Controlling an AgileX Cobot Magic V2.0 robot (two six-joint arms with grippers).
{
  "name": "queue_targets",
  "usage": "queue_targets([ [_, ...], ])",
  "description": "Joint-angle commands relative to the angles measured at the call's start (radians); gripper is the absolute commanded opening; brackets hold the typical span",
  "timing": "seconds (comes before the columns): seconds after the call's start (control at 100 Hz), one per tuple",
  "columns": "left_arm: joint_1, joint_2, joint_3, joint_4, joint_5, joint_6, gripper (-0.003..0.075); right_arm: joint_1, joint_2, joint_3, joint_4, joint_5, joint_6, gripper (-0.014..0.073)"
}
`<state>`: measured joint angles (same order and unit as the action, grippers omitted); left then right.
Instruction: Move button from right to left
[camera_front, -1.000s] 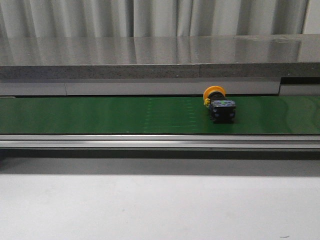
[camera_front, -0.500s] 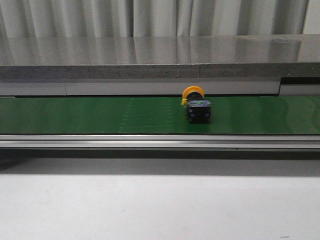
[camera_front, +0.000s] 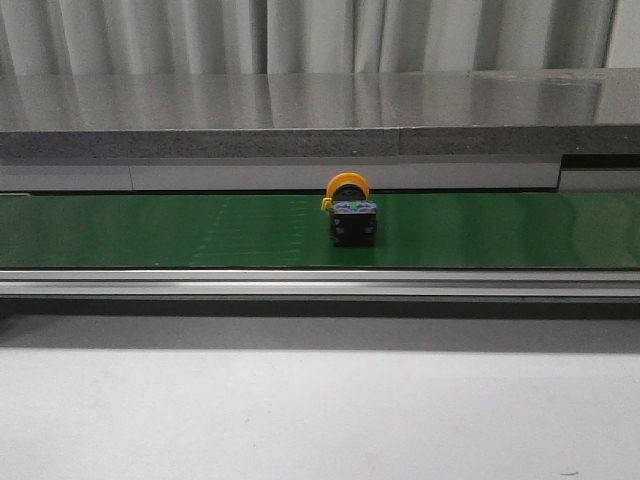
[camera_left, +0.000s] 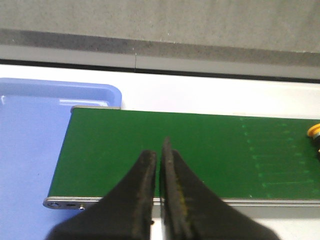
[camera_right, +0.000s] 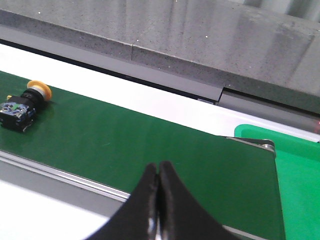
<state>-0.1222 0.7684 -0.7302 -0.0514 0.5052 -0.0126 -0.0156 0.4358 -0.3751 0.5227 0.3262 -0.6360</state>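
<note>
Left claw (camera_left: 159, 165) pressed together, tips over the near edge of the green belt (camera_left: 200, 150), holding nothing. Right claw (camera_right: 158, 175) likewise closed and empty, poised above the same belt near its right end. Beyond the left claw, a blue tray (camera_left: 30, 150) off the belt's left end; beyond the right claw, a green tray (camera_right: 300, 170) past the other end. Farther out, the button (camera_front: 352, 208) on its side about midway along the belt in the front view, orange cap toward the back rail, black body toward the near rail, well apart from both claws. Only the cap's edge showing at the margin of the left wrist view; whole button visible far across the right wrist view. Likely risks from here: a mistimed grab on a travelling part, closed fingers needing to open first, the rounded cap letting the piece roll or pivot if nudged off centre, or the button slipping past the left claw and running off the belt end toward the tray uncontrolled. Compared with a second before: button carried leftward along the belt, from right of centre to roughly centre, orientation unchanged; faint belt markings shifted left with it.
</note>
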Motion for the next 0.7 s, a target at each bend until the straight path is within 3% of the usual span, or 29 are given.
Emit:
queue_targets([
  [0.0,-0.006,0.067,-0.070,-0.015,-0.038,-0.012,0.0005,0.003,0.002,-0.025,0.021,-0.059,-0.008,-0.0068],
  [0.43,-0.006,0.254,-0.098,-0.033,-0.044,-0.012,0.0027,0.003,0.002,-0.025,0.021,-0.059,-0.008,-0.0068],
  [0.53,-0.006,0.254,-0.098,-0.033,-0.044,-0.012,0.0126,0.003,0.002,-0.025,0.021,-0.059,-0.008,-0.0068],
  [0.69,-0.006,0.254,-0.098,-0.033,-0.044,-0.012,0.0411,0.003,0.002,-0.025,0.021,-0.059,-0.008,-0.0068],
])
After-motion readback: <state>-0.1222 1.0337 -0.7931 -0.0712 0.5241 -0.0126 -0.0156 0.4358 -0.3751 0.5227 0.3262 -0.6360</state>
